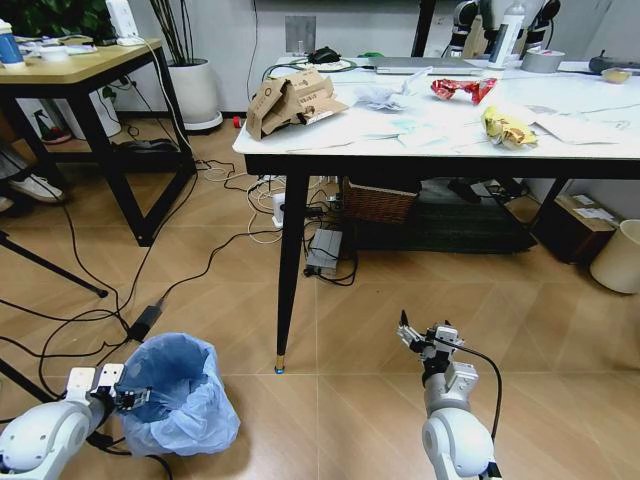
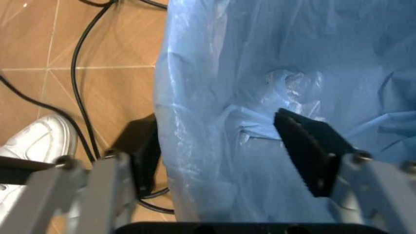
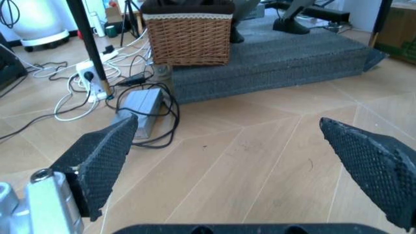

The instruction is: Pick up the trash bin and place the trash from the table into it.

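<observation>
The trash bin, lined with a crinkled light-blue bag, stands on the floor at the lower left. My left gripper is open at its near rim. In the left wrist view one finger is inside the bag and the other is outside it. My right gripper hangs open over bare floor, its pads wide apart and holding nothing. On the white table lies trash: a torn cardboard box, crumpled white paper, a red wrapper and a yellow wrapper.
A black table leg stands between the bin and my right gripper. Cables trail across the floor on the left. A wicker basket and a power brick sit under the table. A wooden desk is far left, a cream bin far right.
</observation>
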